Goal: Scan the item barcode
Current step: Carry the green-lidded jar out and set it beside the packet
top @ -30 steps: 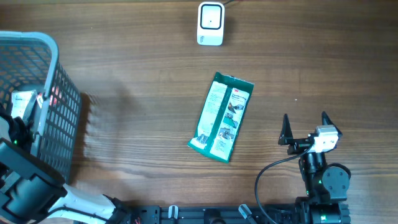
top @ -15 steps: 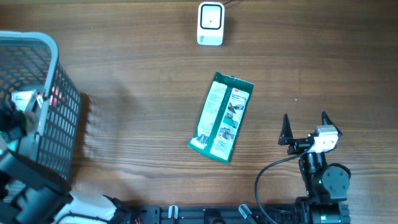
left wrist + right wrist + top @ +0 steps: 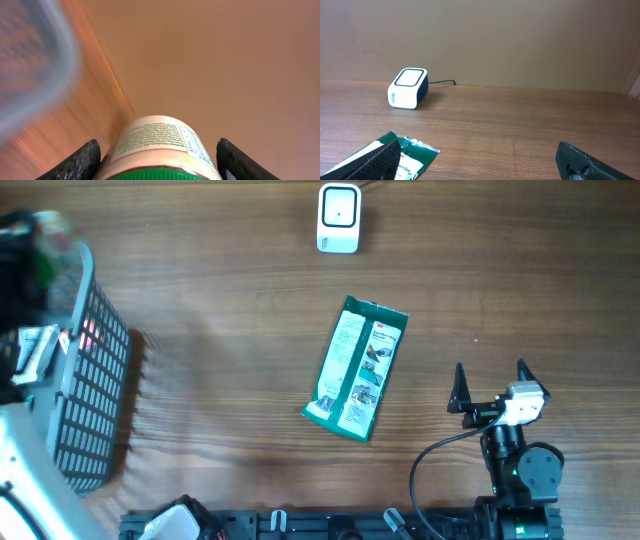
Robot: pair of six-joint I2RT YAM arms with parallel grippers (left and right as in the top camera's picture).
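Left tool: dark fingers on either side of a bottle, clamped on it. Bottle: pale body, green cap toward the wrist camera, white label with fine print too small to read. Overhead, the tool and bottle are a blur at the top-left corner, above the rim of the basket.

Right tool: jaws wide apart, holding nothing, low over the tabletop at its near right.

Tabletop: dark wood grain. Plain tan wall behind.

Count:
- one bottle
- one green-and-white packet, flat mid-table
- one white scanner, at the far edge with a cable
- one grey mesh basket, contents unclear
- two tools
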